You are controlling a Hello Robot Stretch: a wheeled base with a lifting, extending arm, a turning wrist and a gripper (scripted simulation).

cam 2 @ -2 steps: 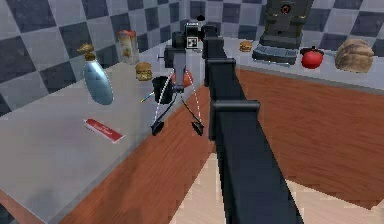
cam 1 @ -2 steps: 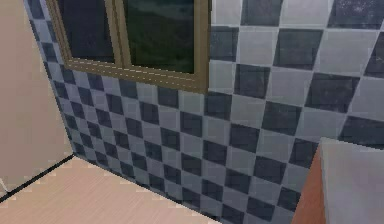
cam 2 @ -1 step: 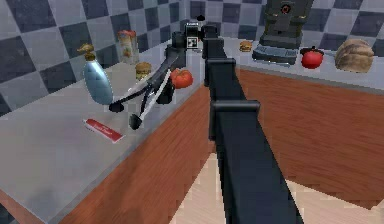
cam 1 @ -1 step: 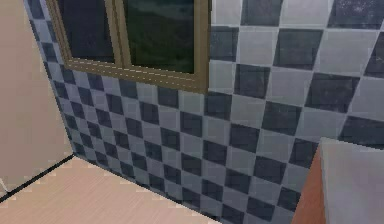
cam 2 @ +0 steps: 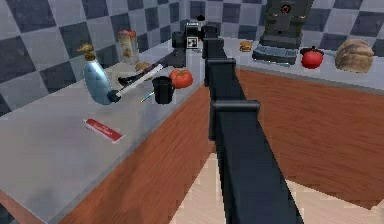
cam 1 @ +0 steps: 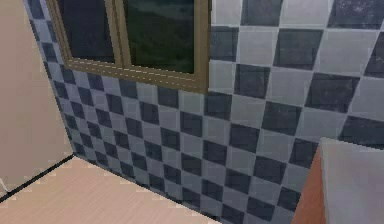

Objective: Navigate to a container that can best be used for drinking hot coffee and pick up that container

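Near the pincer [cam 2: 180, 44] stands perhaps a mug [cam 2: 162, 91]

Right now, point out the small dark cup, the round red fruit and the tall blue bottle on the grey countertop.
small dark cup [cam 2: 162, 91], arm side view, its outer wall.
round red fruit [cam 2: 181, 77], arm side view, its middle.
tall blue bottle [cam 2: 95, 82], arm side view, its body.

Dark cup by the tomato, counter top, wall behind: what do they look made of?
Cup: dark, matte, probably ceramic; plastic possible. Counter top: flat pale grey, stone or laminate. Wall: checked grey-blue squares, likely tile.
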